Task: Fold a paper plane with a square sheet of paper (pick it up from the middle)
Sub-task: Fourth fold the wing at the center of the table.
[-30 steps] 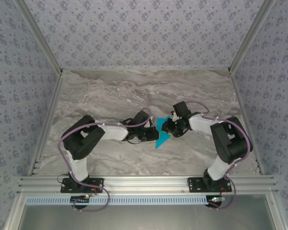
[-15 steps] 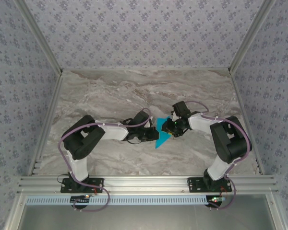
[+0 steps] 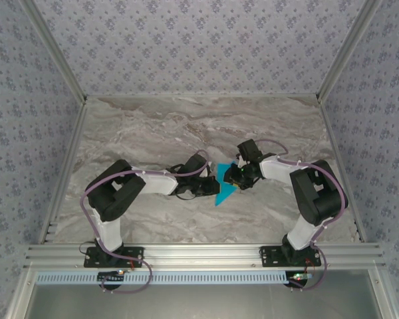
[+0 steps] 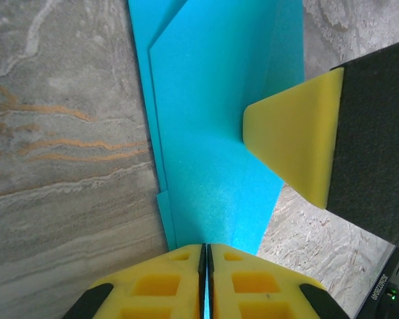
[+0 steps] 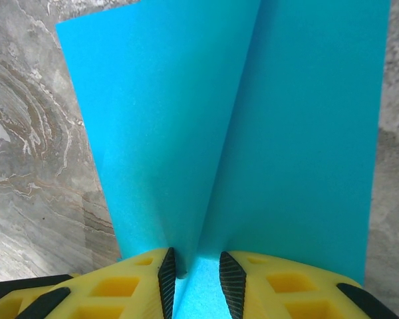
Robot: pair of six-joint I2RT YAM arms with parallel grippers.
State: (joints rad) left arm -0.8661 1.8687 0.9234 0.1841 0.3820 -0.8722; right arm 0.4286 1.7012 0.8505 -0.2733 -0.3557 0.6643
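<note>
The cyan-blue paper (image 3: 221, 193) lies mid-table as a folded, pointed shape between both grippers. In the left wrist view the paper (image 4: 213, 119) shows layered flaps, and my left gripper (image 4: 205, 266) is shut on its near edge, a thin sliver of blue between the yellow fingers. One yellow finger (image 4: 292, 143) of the right gripper rests on the paper's right side. In the right wrist view the paper (image 5: 266, 119) rises in a V-shaped crease. My right gripper (image 5: 198, 282) is open, and the crease runs into the gap between its fingers. From above, the left gripper (image 3: 213, 185) and right gripper (image 3: 231, 177) almost meet.
The marble-pattern table (image 3: 153, 126) is bounded by patterned walls at the back and sides and an aluminium rail (image 3: 199, 252) at the near edge. Both arm bases stand on that rail.
The right gripper has stayed in place over the paper. The left arm and the paper have stayed put.
</note>
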